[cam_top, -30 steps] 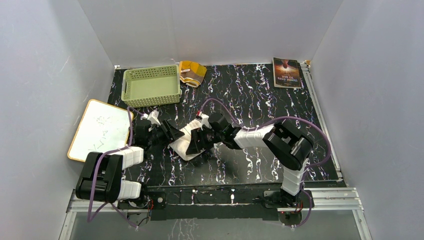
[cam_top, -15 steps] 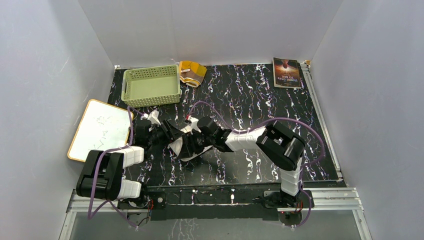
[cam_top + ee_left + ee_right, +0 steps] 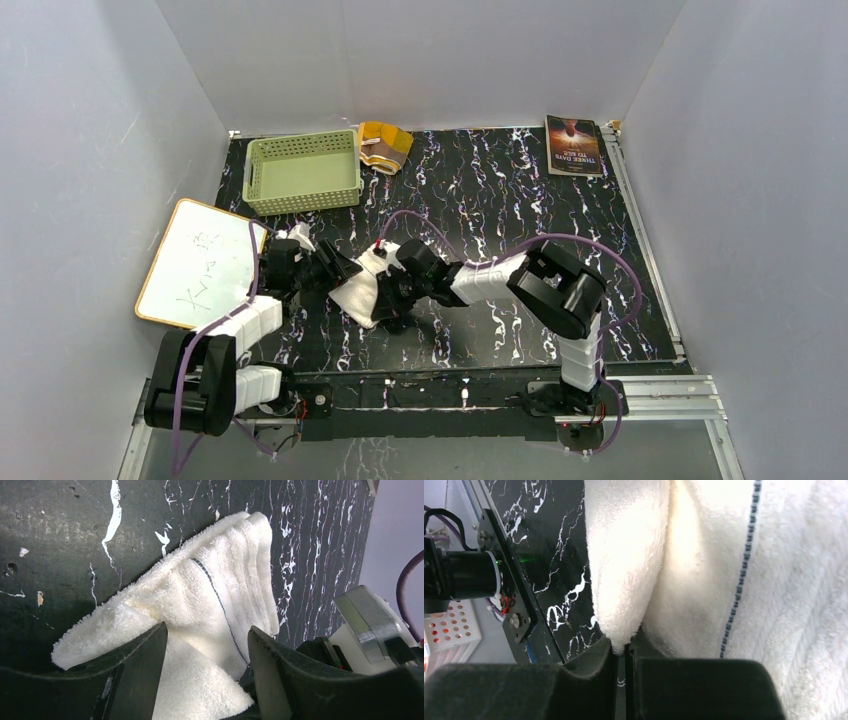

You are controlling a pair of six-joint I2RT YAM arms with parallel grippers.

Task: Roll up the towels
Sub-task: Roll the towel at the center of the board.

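Note:
The white towel [image 3: 358,283] lies crumpled and partly folded on the black marbled table, left of centre. My left gripper [image 3: 345,268] comes at it from the left, open, and its fingers straddle a fold of the towel [image 3: 220,595] without squeezing it. My right gripper [image 3: 388,298] reaches in from the right and is shut, pinching the tip of a towel fold [image 3: 624,580] between its pads. The brown and orange towel [image 3: 384,145] sits rolled at the back, beside the basket.
A green basket [image 3: 303,172] stands at the back left. A white board with a tan edge [image 3: 200,262] leans off the table's left side, close to my left arm. A dark book [image 3: 573,146] lies at the back right.
My right gripper has come down a little and shut on a fold. The towel is bunched further left. My left gripper has opened a little wider and its arm has shifted.

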